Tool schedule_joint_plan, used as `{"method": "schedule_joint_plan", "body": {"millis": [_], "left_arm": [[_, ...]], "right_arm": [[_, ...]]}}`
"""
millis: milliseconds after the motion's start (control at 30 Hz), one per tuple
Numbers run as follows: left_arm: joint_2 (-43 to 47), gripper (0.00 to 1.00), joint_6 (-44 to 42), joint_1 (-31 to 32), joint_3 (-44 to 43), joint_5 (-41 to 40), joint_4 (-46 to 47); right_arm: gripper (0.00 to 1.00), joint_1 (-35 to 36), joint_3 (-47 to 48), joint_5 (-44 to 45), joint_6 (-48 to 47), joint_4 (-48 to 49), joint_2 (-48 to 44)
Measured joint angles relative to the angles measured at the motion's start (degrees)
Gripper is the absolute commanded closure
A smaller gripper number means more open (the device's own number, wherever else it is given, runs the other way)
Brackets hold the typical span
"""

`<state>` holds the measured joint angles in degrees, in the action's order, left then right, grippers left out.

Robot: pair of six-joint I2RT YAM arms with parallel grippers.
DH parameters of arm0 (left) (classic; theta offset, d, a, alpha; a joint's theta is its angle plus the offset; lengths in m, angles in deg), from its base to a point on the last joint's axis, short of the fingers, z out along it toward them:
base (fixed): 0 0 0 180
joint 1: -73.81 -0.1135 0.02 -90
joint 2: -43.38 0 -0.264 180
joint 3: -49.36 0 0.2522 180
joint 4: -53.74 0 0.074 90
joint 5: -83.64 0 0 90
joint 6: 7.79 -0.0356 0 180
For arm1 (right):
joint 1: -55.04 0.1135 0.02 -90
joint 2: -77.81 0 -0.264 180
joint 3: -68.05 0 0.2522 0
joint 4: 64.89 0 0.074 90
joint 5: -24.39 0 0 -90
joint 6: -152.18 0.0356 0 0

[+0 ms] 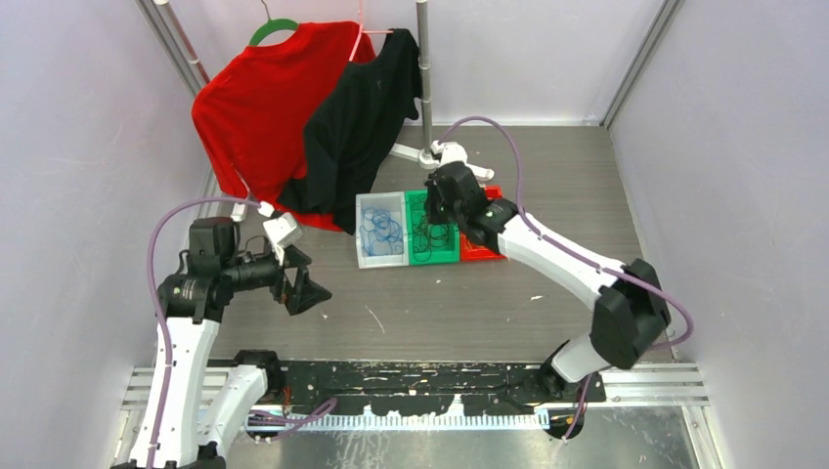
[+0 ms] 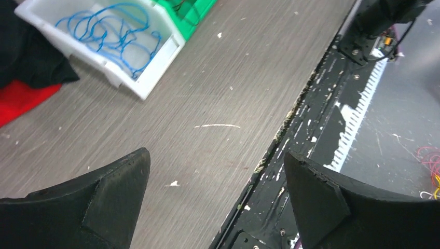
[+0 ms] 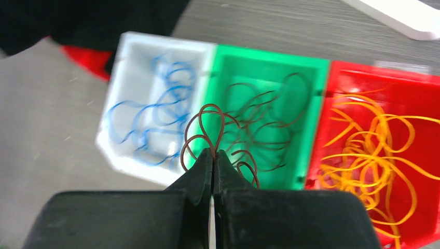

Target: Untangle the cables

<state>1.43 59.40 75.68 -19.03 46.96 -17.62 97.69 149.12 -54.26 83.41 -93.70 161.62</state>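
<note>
Black rubber fingers of the left gripper [image 2: 215,158] stand spread wide over the grey wood-grain table [image 2: 218,78], well to the near left of the green bin [image 3: 270,56]. Above that bin the right gripper [image 3: 213,154] is pressed together on a few loops of dark brown cable [image 3: 206,122], held over more brown loops lying inside (blue cables [image 3: 150,116] fill the white bin [image 3: 155,44] touching its left side, orange cables [image 3: 373,155] the red bin [image 3: 386,75] on its right). Beyond the green bin, to the far left, a red shirt [image 1: 259,107] and a black shirt [image 1: 362,122] hang on hangers.
</note>
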Motion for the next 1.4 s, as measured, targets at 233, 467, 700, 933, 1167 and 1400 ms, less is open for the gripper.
{"method": "schedule_joint_plan", "body": {"millis": [233, 467, 700, 933, 1167, 1400], "left_arm": [[-3.3, 0.00, 1.6, 0.0, -1.9, -10.6, -0.5], [-5.9, 0.01, 2.0, -0.1, -2.4, -22.4, 0.6], [-9.4, 0.01, 3.5, -2.9, 2.5, -28.5, 11.2], [-17.2, 0.01, 8.1, -9.2, 13.9, -29.8, 31.4], [-21.1, 0.01, 15.9, -10.3, 30.9, -29.6, 61.3], [-37.0, 0.01, 23.0, -10.4, 35.8, -29.2, 89.7]], "right_arm": [[0.28, -5.7, 4.6, 3.4, 0.3, -0.7, 11.0], [0.06, -5.7, 7.4, 4.5, -0.1, -2.8, 11.6], [0.00, -9.4, 0.7, 11.0, -0.1, -4.2, -3.7], [0.00, -21.1, -14.7, 29.1, 4.6, -4.1, -23.8], [0.00, -23.8, -43.6, 48.2, -0.2, 15.8, -31.1], [0.00, -30.5, -50.5, 53.0, -1.6, 35.0, -22.8]]}}
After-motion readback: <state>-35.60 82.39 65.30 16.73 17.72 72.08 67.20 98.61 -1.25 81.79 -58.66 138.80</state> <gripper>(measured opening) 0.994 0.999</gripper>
